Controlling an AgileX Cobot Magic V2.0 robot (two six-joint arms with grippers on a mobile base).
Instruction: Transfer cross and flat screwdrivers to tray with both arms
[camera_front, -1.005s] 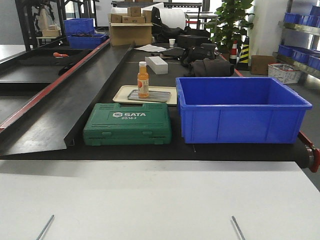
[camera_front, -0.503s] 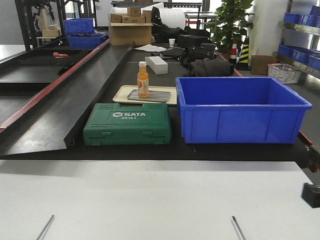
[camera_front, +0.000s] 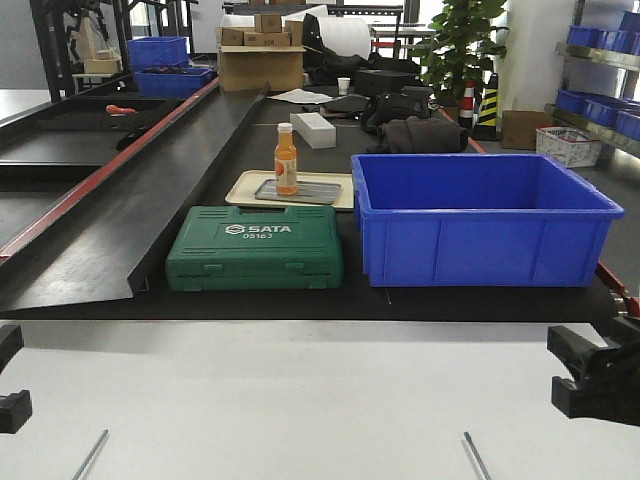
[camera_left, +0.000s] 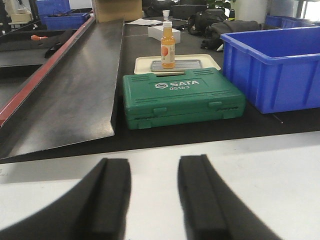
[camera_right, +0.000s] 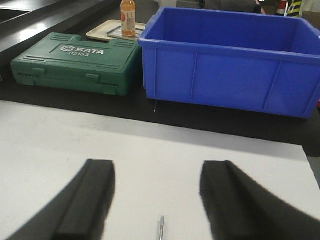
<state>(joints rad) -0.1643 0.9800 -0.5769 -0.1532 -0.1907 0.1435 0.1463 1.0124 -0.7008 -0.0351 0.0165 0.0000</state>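
Only the thin silver shafts of the two screwdrivers show, at the bottom of the front view: one on the left (camera_front: 90, 455), one on the right (camera_front: 476, 455); their handles are out of frame. My left gripper (camera_left: 154, 170) is open over the white table with nothing between its fingers; it peeks in at the left edge (camera_front: 10, 395). My right gripper (camera_right: 157, 172) is open too, and the right screwdriver's tip (camera_right: 161, 227) lies between and below its fingers. It shows at the right edge (camera_front: 595, 385). The grey tray (camera_front: 312, 192) rests on a cream tray beyond the green case.
A green SATA case (camera_front: 255, 248) and a deep blue bin (camera_front: 480, 215) stand on the black belt past the white table. An orange bottle (camera_front: 286, 160) stands on the grey tray. A black ramp (camera_front: 130, 210) slopes along the left.
Both grippers have come into the front view: the right one moved in from the right edge, the left one appeared at the left edge. The screwdrivers have not moved.
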